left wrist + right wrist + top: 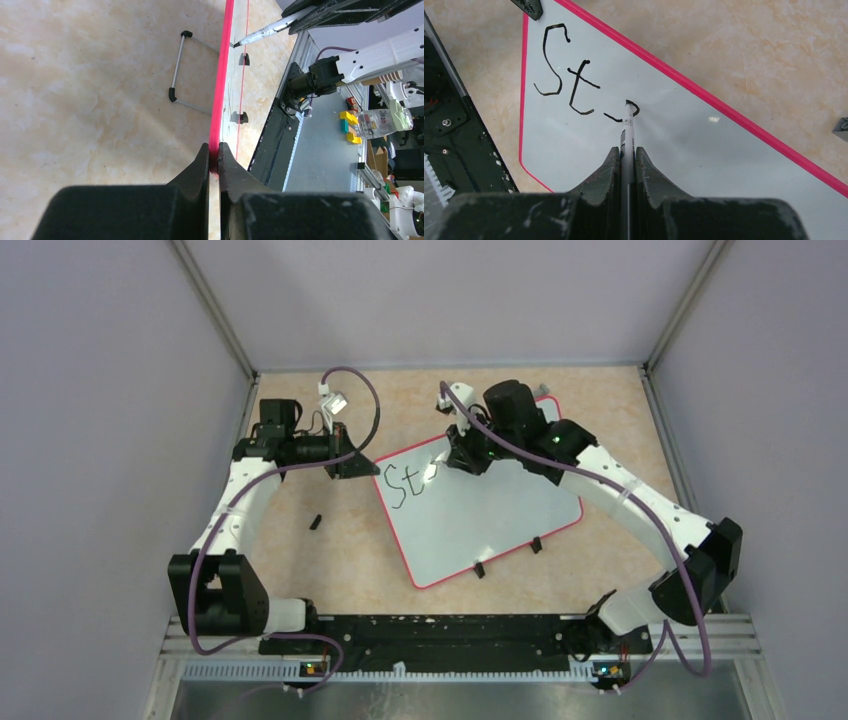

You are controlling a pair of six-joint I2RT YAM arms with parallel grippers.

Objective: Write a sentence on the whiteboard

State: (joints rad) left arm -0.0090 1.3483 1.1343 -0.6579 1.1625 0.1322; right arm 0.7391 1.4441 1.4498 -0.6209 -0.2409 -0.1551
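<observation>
Table (300,560): tan, stone-patterned top. Whiteboard (500,515) is propped up above it at centre, skewed; its long axis runs from the near left up toward the far right, and the two black clips (480,569) sit on the near long edge. Left gripper (352,462) is at the board's left end, jaws pinched together on the pink rim (222,75), so it is judged to be steadying the board. Right gripper (455,458) stands over the far-left part of the board, jaws clamped on a marker (627,125) that points away from the wrist, tip touching the white surface. Sentence (569,80): only "St" is readable, large S first, plus a short curved stroke at the tip, too partial to name. Key relation: the lettering is on the left-gripper side of the tip, and the bare board (704,165) extends the other way, along the long axis toward the far-right corner. The next strokes should head that way. The right arm is the writing arm and the only one at the line. Judged early; most of the sentence is unwritten. A small black piece (316,522) lies on the table left of the board, possibly the cap; cannot tell. No brand is legible on the marker. Off the table, a clear bottle (382,122) reads "clean".
</observation>
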